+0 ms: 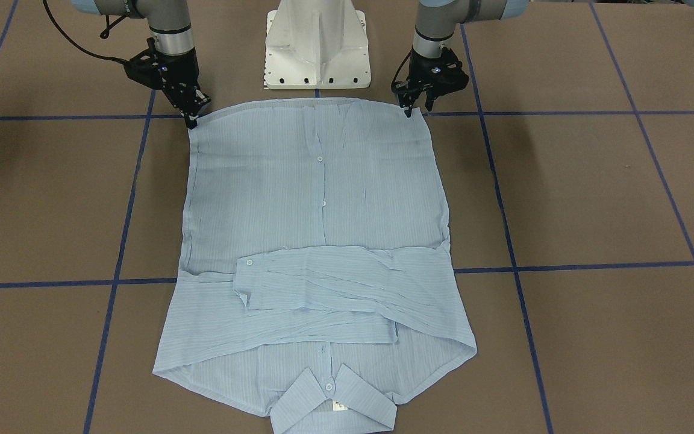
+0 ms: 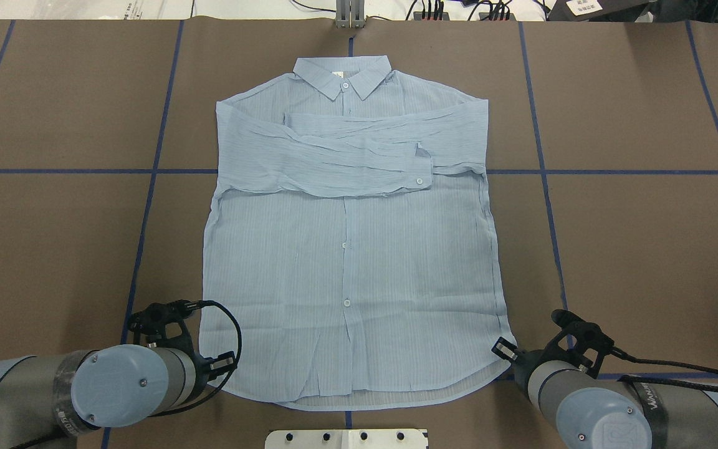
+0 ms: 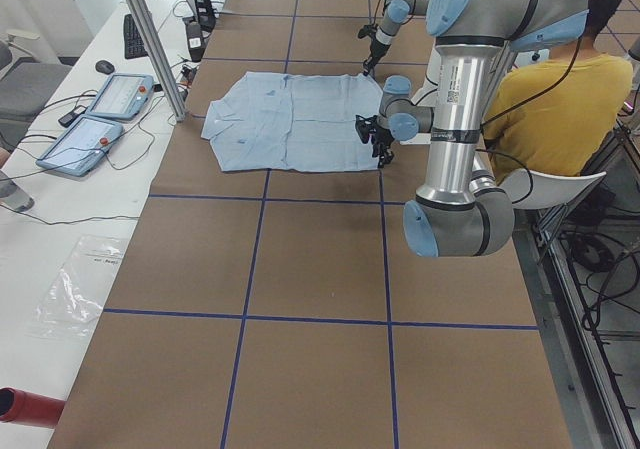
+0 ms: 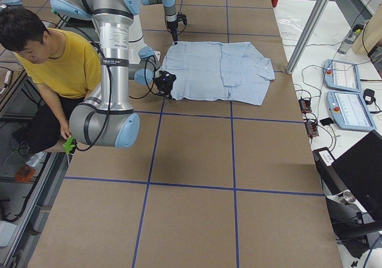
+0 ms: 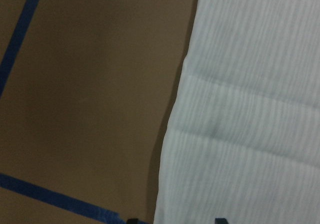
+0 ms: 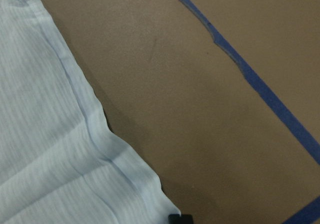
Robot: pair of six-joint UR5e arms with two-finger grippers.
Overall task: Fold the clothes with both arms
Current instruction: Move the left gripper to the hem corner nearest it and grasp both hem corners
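Observation:
The light-blue striped shirt [image 1: 317,199] lies flat and front up on the brown table, both sleeves folded across the chest and the collar [image 2: 341,75] at the far side from the robot. My left gripper [image 1: 409,111] stands at the shirt's near hem corner. In the left wrist view its two tips are apart, and the gripper [image 5: 175,220] is open with the shirt's edge [image 5: 240,134] between them. My right gripper [image 1: 192,120] is at the other hem corner. In the right wrist view its tips meet, so the gripper [image 6: 180,218] is shut right at the fabric corner [image 6: 150,199].
The white pedestal base [image 1: 317,48] stands just behind the hem. Blue tape lines [image 1: 564,265] cross the table. A person in a yellow shirt [image 3: 560,109] sits behind the robot. Tablets [image 3: 100,109] and cables lie on the white side table.

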